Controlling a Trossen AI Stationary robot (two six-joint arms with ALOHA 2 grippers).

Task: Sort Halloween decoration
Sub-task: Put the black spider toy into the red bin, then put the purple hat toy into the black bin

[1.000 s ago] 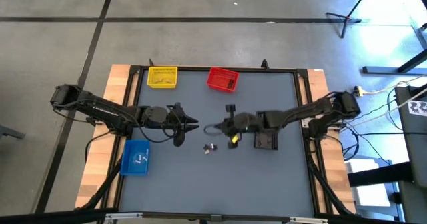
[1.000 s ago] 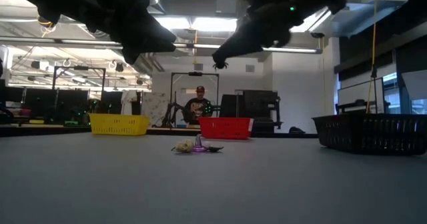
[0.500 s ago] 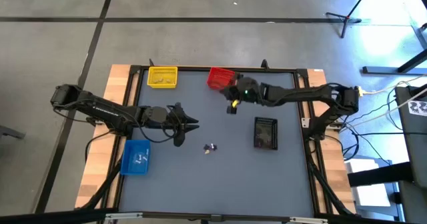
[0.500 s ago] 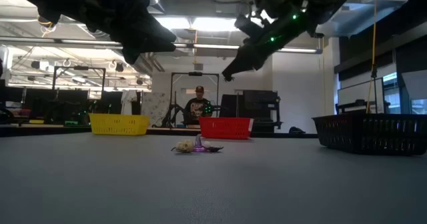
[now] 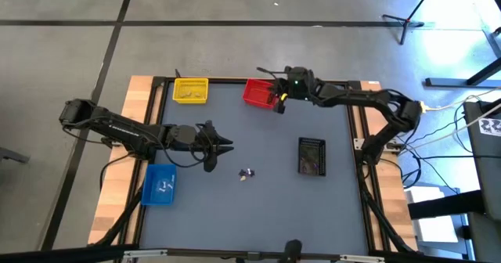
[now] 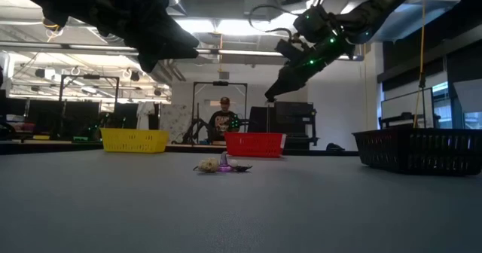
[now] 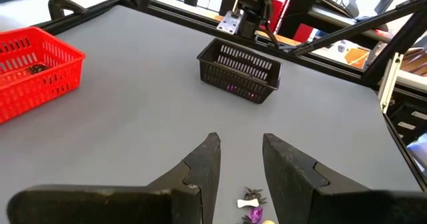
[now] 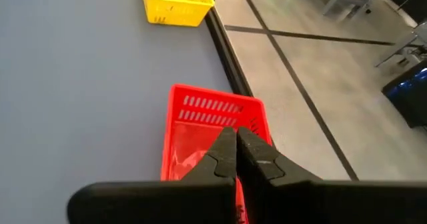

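Now the right gripper (image 5: 279,99) hangs above the red bin (image 5: 259,93), fingers pressed together, holding a small dark spider decoration. Just ahead of the half-open, empty left gripper (image 5: 228,145) lies the Halloween decoration (image 5: 246,173).

Robotics lab: grey framed worktop (image 5: 235,216), polished concrete floor (image 5: 235,44), workbenches with gear (image 6: 45,129), ceiling strip lights (image 6: 226,28).

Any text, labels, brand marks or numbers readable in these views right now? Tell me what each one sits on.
Readable text: none in any view.
Left arm: a pale mark along the link in the high view, too small to read.
White panel off the table's right edge: a dark patterned marker, not legible.
Red bin, yellow bin, blue bin, black bin: no lettering visible.
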